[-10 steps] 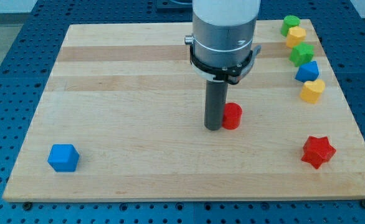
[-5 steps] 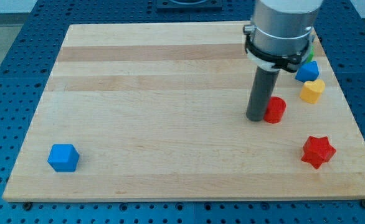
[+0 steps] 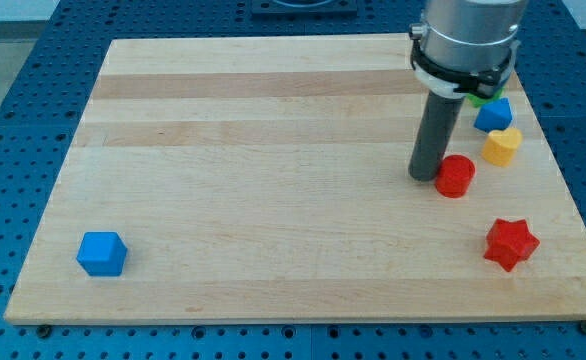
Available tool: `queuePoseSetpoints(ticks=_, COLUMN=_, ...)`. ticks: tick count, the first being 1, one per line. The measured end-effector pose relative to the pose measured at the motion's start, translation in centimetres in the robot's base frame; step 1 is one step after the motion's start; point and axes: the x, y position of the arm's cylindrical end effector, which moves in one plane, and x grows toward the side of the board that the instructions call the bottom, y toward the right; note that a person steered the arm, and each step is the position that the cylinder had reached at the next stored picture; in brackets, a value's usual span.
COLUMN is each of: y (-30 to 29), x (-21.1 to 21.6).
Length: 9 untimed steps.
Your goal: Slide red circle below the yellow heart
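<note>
Beside my tip (image 3: 425, 177) — red circle (image 3: 455, 176) shifted rightward.

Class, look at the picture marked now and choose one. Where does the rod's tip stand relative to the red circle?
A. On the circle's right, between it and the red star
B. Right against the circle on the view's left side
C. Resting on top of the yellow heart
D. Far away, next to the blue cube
B. My tip sits against the view's left side of the red circle, with the yellow heart up to the circle's right.
</note>
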Motion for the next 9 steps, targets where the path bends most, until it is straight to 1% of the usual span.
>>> queuePoseSetpoints(ticks=2, y=2.4, x=1.1)
queuePoseSetpoints(ticks=4, y=2.4, x=3.6)
queuePoseSetpoints(ticks=9, y=5.6, x=3.3)
